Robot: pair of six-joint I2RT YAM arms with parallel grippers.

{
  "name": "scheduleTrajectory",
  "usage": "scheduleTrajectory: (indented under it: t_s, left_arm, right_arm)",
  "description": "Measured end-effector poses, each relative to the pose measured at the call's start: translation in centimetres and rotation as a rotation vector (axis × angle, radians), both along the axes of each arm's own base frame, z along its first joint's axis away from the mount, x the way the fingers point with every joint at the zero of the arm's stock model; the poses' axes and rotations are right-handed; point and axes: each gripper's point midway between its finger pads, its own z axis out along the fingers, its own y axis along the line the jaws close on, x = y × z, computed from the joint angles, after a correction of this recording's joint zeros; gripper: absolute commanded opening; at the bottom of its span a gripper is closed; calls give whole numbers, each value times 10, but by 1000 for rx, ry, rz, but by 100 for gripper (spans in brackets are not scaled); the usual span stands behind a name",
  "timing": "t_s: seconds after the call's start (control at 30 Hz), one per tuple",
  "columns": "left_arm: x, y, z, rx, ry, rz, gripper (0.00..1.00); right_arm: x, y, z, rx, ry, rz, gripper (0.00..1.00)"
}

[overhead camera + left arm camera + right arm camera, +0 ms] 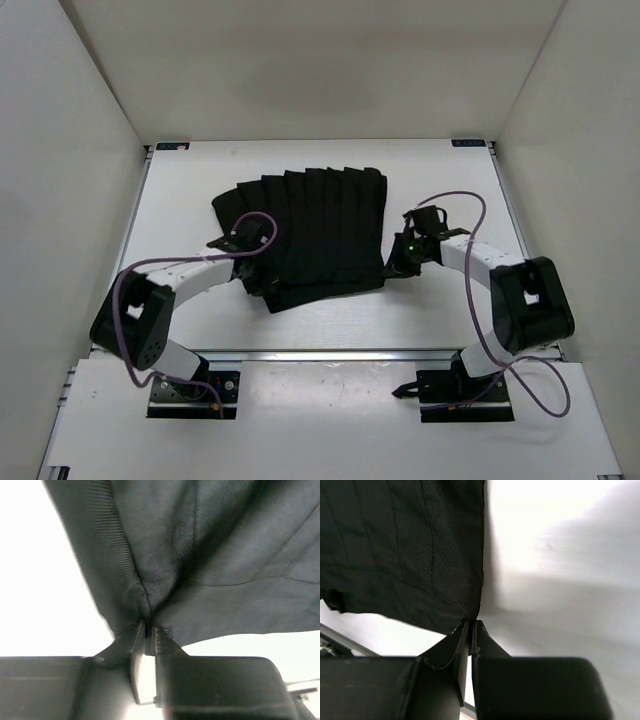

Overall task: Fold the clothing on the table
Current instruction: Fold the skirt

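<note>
skirt lies spread in the middle of the table, pleats running away from the arms, near hem a bit bunched. left gripper is opening on a gather of fabric at the near-left edge. right gripper is clamped on the near-right corner, a thin bite by the look of it. step looks like lifting the near hem to fold it over. raise both ends together, level, carry straight back, low so the pleats don't splay.
</note>
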Motion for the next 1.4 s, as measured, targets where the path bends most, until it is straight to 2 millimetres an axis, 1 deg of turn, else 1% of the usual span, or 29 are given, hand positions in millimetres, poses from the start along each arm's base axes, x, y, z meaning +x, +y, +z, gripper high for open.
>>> scheduleTrajectory:
  t_s: [0.07,0.1,0.2,0.27,0.37,0.43,0.63,0.7,0.8,0.87,0.97,1.13,1.2,1.3,1.37,1.4]
  left_arm:
    - [-6,12,5,-22,-8,28,48]
    - [-8,18,8,-29,-19,41,54]
    - [-10,31,14,-45,-43,83,62]
    - [-10,33,14,-49,-44,97,63]
    - [-12,28,12,-48,-34,82,63]
    - [-11,20,13,-50,-27,62,61]
    - [5,-16,31,-79,-62,-10,60]
    - [5,-21,29,-78,-56,-23,57]
    - [-3,-21,18,-53,-16,-27,52]
    - [-9,-18,10,-37,7,-25,52]
    - [-17,-12,1,-18,36,-17,55]
    - [-15,-16,-3,3,52,-19,54]
    - [-13,-21,-3,14,63,-31,50]
    - [-10,-29,-6,32,80,-55,40]
    - [-9,-33,-7,39,86,-66,21]
    - [-9,-33,-8,45,89,-73,0]
  right_arm:
    - [-3,-9,7,13,-19,-22,0]
    - [-5,-12,10,17,-29,-29,0]
    - [-14,-18,9,15,-31,-38,0]
    - [-21,-17,4,10,-13,-29,0]
    - [-30,-12,-1,7,7,-3,0]
    - [-33,-9,-3,5,12,10,0]
    - [-34,-6,-6,2,19,21,0]
    - [-34,-6,-6,3,18,20,0]
    - [-34,-6,-7,3,17,20,0]
    - [-34,-6,-7,4,15,20,0]
    - [-33,-6,-7,5,13,20,0]
    - [-32,-5,-8,5,13,21,0]
    - [-33,-5,-9,4,14,25,0]
    - [-33,-4,-9,4,9,29,0]
    - [-33,-4,-9,3,8,33,0]
    - [-33,-4,-9,2,8,34,0]
